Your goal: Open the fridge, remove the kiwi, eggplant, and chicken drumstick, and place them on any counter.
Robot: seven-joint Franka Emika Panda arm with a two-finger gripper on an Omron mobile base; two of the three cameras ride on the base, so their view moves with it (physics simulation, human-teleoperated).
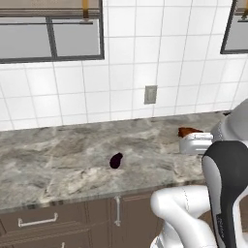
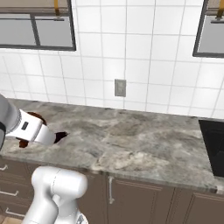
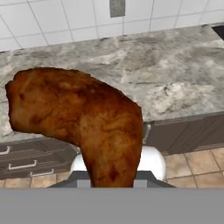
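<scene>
My gripper (image 3: 111,180) is shut on the chicken drumstick (image 3: 78,122), a reddish-brown piece that shows between the fingertips in the hand view. From the left base view, the drumstick (image 1: 188,131) pokes out past my white hand above the right part of the counter (image 1: 58,164). The eggplant (image 1: 116,160), small and nearly black, lies on the counter's middle, left of my hand. In the right base view the drumstick (image 2: 36,117) shows around the hand, and a dark bit just right of it looks like the eggplant (image 2: 61,136). The fridge and the kiwi are out of view.
A white tiled wall with a grey outlet (image 1: 150,94) backs the counter, under windows (image 1: 48,38). A black cooktop (image 2: 214,146) sits at the counter's far right. Dark brown cabinets with metal handles (image 1: 36,222) run below the front edge.
</scene>
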